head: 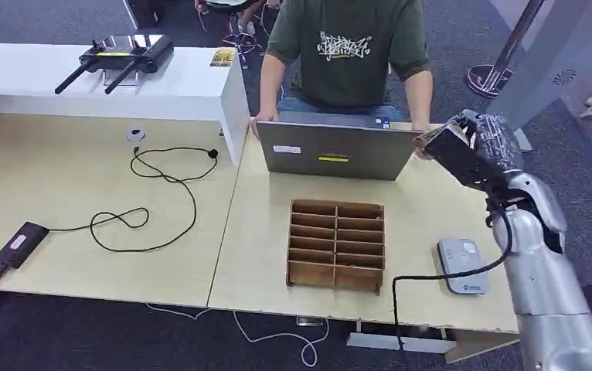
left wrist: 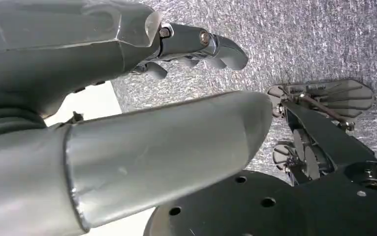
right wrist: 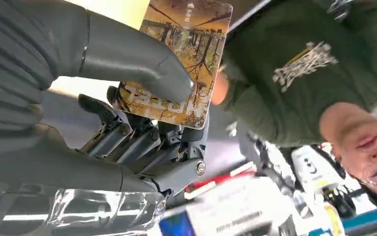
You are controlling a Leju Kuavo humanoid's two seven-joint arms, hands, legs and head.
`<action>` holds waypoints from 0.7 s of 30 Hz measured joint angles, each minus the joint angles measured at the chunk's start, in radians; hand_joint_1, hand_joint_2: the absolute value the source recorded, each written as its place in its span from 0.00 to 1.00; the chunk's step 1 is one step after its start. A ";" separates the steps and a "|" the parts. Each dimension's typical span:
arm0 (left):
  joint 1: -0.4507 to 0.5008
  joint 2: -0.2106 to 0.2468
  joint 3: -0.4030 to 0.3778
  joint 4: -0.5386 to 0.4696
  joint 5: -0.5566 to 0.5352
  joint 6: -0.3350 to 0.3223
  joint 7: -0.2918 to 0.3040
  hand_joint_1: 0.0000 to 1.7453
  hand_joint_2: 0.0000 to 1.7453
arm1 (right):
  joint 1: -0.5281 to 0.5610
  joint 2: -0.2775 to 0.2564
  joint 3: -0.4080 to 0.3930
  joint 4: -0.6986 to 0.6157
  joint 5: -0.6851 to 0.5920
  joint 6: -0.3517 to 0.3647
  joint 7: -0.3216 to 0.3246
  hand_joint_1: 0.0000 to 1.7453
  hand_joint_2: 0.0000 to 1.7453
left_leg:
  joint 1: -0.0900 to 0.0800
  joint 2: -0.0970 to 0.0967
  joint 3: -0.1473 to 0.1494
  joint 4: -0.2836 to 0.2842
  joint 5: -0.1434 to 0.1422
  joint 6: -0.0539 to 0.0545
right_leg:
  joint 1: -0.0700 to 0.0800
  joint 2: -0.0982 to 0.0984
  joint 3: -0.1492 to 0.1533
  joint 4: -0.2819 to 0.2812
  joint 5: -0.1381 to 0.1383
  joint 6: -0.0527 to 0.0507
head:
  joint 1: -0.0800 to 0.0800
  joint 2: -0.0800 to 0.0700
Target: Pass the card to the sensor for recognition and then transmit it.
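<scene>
The right hand [head: 474, 147] holds the card [right wrist: 179, 61] raised above the far right of the table [head: 123, 232], near the laptop [head: 338, 151] and the person [head: 351, 54] behind it. In the right wrist view the thumb [right wrist: 142, 66] presses the card's printed face against the fingers [right wrist: 142, 147] beneath.

The card looks thin, light, stiff and smooth, so it could slip or pivot under a pinch. Holding it near one end, as here, leaves the rest free to lay over the card reader [head: 463, 264] at the near right. The left hand [left wrist: 196, 46] hangs over the floor, fingers loosely apart, holding nothing.
</scene>
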 joint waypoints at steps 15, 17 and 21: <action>0.012 0.001 0.000 0.009 0.018 0.000 0.000 0.00 0.00 | 0.023 -0.077 -0.060 0.042 -0.365 0.037 0.048 1.00 1.00 | 0.000 0.000 0.000 0.000 0.000 0.000 | 0.000 0.000 0.000 0.000 0.000 0.000 | 0.000 0.000; 0.015 0.001 0.000 0.011 0.019 0.000 0.000 0.00 0.00 | 0.022 -0.094 -0.061 0.053 -0.383 0.036 0.055 1.00 1.00 | 0.000 0.000 0.000 0.000 0.000 0.000 | 0.000 0.000 0.000 0.000 0.000 0.000 | 0.000 0.000; 0.018 0.004 0.000 0.019 0.019 0.000 0.000 0.00 0.00 | 0.017 -0.130 -0.072 0.094 -0.428 0.036 0.053 1.00 1.00 | 0.000 0.000 0.000 0.000 0.000 0.000 | 0.000 0.000 0.000 0.000 0.000 0.000 | 0.000 0.000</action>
